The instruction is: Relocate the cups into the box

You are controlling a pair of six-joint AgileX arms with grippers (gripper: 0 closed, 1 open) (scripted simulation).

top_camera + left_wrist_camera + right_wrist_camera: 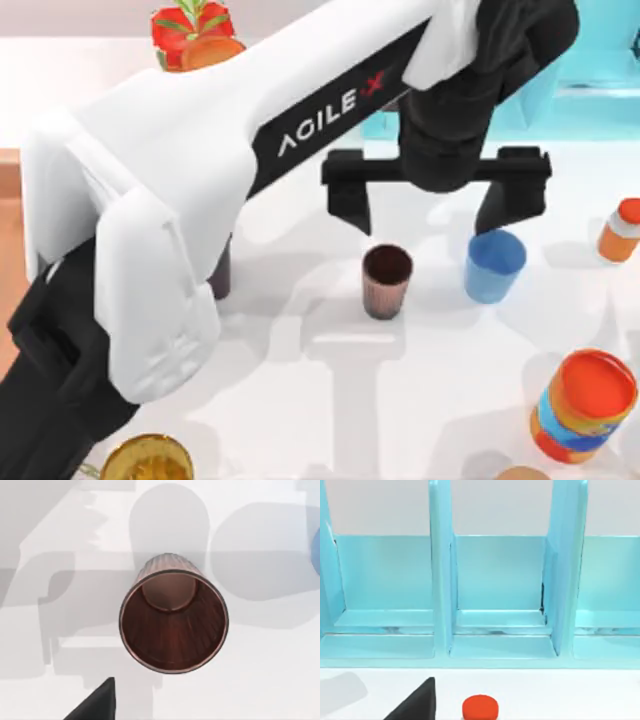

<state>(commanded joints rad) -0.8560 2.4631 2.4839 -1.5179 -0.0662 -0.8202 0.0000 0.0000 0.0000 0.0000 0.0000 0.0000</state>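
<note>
**Jaws spread above the brown cup**

Left gripper (433, 215): jaws released and spread wide, hanging over the white counter (330, 400) just beyond the dark reddish-brown cup (386, 281). One black finger points down behind and to the left of that cup. The other finger comes down at the far rim of the light blue cup (494, 266); contact there cannot be judged. Nothing is held between the fingers.

Cups: both upright on the counter, mouths open, side by side near the middle, a small gap between them, blue on the right. The left wrist view looks straight down into the brown cup (173, 614); its ribbed inside is empty, and a sliver of blue (316, 550) sits at the frame edge.

Right arm: its wrist view faces the turquoise cabinet (495, 580) with its open compartments; whether those jaws are spread or clenched cannot be told.

Other items:
- orange-lidded can (584, 405), front right
- small orange-capped bottle (620, 231), right edge
- gold trophy cup (146, 459), front left
- red and green item (193, 32), far left
</note>
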